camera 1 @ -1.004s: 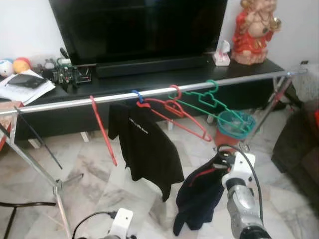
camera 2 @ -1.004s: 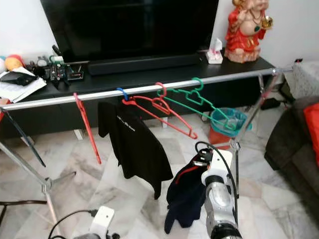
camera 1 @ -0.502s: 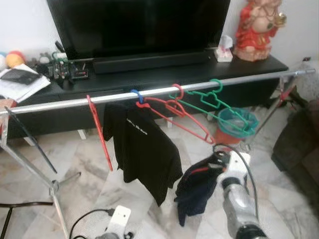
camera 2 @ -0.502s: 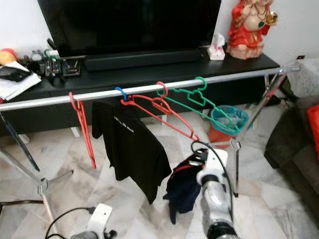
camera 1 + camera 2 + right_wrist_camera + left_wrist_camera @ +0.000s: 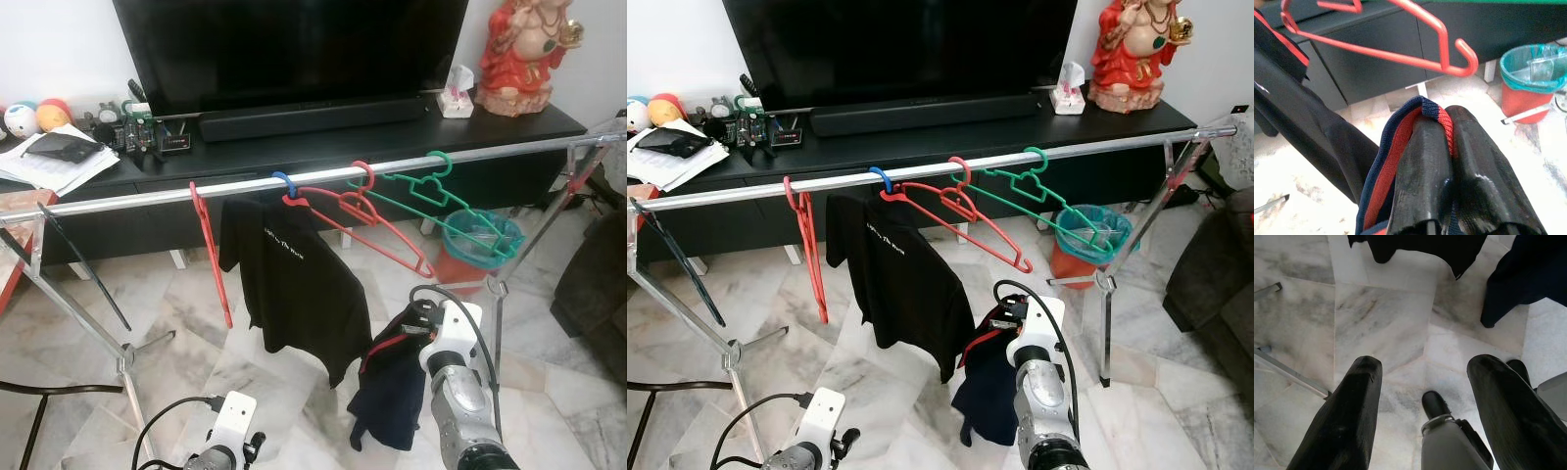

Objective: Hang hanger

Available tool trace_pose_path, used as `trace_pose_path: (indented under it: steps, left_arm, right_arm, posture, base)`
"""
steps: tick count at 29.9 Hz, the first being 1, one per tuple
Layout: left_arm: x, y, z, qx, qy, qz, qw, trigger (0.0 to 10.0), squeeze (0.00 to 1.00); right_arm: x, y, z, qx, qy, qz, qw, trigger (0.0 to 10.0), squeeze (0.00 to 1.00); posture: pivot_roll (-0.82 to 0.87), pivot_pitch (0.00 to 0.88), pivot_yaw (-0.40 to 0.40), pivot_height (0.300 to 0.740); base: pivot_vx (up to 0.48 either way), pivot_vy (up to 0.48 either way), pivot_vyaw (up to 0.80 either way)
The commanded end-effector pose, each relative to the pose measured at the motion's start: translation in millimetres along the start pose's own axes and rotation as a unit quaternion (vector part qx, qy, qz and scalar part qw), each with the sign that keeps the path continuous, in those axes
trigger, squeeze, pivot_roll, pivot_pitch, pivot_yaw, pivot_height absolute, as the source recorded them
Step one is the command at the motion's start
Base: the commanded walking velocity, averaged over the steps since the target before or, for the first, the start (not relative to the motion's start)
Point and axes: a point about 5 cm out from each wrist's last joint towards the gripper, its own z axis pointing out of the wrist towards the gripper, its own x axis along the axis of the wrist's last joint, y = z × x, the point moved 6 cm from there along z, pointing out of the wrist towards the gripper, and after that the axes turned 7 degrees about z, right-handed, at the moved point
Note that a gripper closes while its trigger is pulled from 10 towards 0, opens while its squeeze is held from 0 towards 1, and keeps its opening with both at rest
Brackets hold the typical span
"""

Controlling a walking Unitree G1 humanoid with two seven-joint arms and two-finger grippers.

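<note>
Pinching navy garment (image 5: 1400, 147), right end effector (image 5: 1442, 142) closed, below red hanger (image 5: 1400, 54).

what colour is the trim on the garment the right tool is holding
Red trim on a navy garment, pinched in the right tool; clearest in the right wrist view.

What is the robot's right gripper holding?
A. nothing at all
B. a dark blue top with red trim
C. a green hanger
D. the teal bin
B: the right gripper has its two black fingers pinched shut on the red-edged collar of the dark blue top, which hangs down from it below the rail.
</note>
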Motion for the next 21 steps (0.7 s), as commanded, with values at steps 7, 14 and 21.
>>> trace_pose_path:
  steps: [7, 14, 21]
  left_arm:
    - [0.7, -3.0, -1.7, 0.019, 0.014, -0.011, 1.0, 10.0, 0.0]
    - [0.0, -3.2, -1.8, 0.023, 0.012, -0.014, 1.0, 10.0, 0.0]
    - [-4.9, -3.6, -2.2, 0.028, 0.0, -0.013, 1.0, 10.0, 0.0]
  right_arm:
    - [4.0, -0.8, 0.4, 0.004, 0.008, 0.001, 1.0, 10.0, 0.0]
    - [2.0, -2.7, 0.6, 0.008, 0.003, 0.0, 1.0, 10.0, 0.0]
    - [-0.1, -0.8, 0.0, 0.009, -0.002, -0.001, 1.0, 10.0, 0.0]
  posture:
    - [0.03, 0.061, 0.017, 0.74]
    - [0.03, 0.054, 0.013, 0.74]
    - [0.03, 0.044, 0.015, 0.74]
  base:
    - [0.0, 0.0, 0.0]
    - [0.0, 0.0, 0.0]
    - [0.0, 0.0, 0.0]
